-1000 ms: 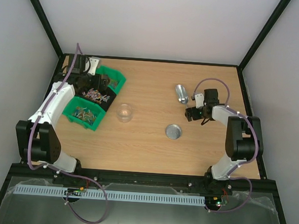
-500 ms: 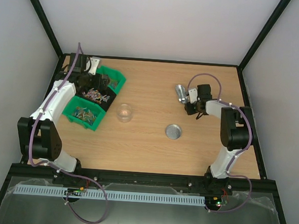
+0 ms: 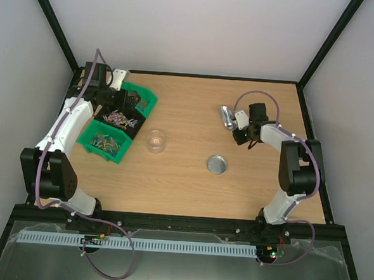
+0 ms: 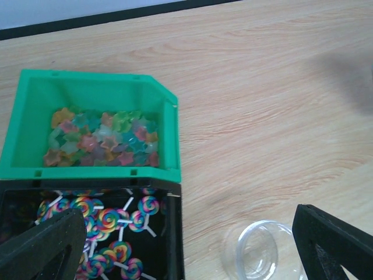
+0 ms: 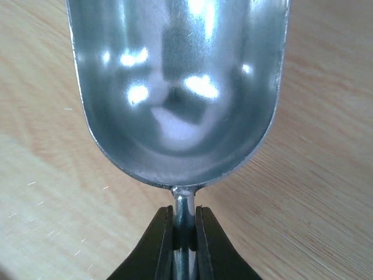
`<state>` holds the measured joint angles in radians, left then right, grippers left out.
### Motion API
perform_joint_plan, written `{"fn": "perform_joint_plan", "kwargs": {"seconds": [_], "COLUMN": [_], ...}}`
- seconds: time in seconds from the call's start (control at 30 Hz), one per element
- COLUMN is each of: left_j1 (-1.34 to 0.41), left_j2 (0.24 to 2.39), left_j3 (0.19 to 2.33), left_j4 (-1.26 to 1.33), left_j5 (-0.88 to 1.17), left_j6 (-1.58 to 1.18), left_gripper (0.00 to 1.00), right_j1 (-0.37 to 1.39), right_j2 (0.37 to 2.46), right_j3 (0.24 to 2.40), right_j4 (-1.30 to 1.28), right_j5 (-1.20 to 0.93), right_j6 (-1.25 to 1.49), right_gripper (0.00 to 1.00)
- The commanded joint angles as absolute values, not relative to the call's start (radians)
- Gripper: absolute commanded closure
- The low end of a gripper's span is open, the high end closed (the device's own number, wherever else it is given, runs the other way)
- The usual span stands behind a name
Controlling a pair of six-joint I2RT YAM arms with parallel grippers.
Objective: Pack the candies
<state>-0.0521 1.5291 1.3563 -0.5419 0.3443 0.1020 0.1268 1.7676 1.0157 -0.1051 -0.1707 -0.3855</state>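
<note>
Candies fill the bins at the left: star-shaped ones [image 4: 102, 140] in a green bin [image 4: 169, 131], swirl lollipops [image 4: 108, 224] in a black bin [image 4: 175, 233], and mixed ones [image 3: 105, 142] in the nearest green bin. My left gripper [image 4: 186, 251] hangs open above the black bin and the clear jar [image 4: 262, 256]. My right gripper [image 5: 185, 233] is shut on the thin handle of the metal scoop [image 5: 175, 87], whose empty bowl points away from it over the table. From above, the scoop [image 3: 226, 115] lies at the right, with the right gripper [image 3: 240, 129] just to the right of it.
A round silver lid [image 3: 216, 164] lies on the wood below the scoop. The jar [image 3: 155, 140] stands just right of the bins [image 3: 139, 99]. Black frame rails edge the table at the back and sides.
My right gripper has moved up and left to the scoop and closed on its handle. The left arm has barely shifted and stays open.
</note>
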Motion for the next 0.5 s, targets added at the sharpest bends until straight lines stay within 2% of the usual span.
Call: {"fn": "perform_joint_plan", "kwargs": {"seconds": [0.0,0.13,0.27,0.47], "left_j1": [-0.059,-0.097,-0.176,-0.276], "left_j2": [1.539,1.562,1.609,1.652], "left_j3": [1.424,1.447,1.484,1.502], "left_j4": [-0.625,-0.704,-0.830,-0.922], "left_j5": [0.510,0.619,0.703,0.716], "left_j6": [0.166,0.203,0.251,0.322], "left_gripper": [0.00,0.01,0.00,0.01], "right_j1": [0.142,0.192,0.297,0.437], "right_j2": [1.632,1.546,1.460,1.390], "right_j3": [1.080,1.102,1.095,1.100], "right_j4": [-0.308,-0.478,-0.588,-0.713], "right_j5": [-0.266,-0.322,-0.279,-0.206], "right_j6": [-0.491,-0.590,-0.665,-0.732], "right_gripper": [0.99,0.99,0.99,0.99]}}
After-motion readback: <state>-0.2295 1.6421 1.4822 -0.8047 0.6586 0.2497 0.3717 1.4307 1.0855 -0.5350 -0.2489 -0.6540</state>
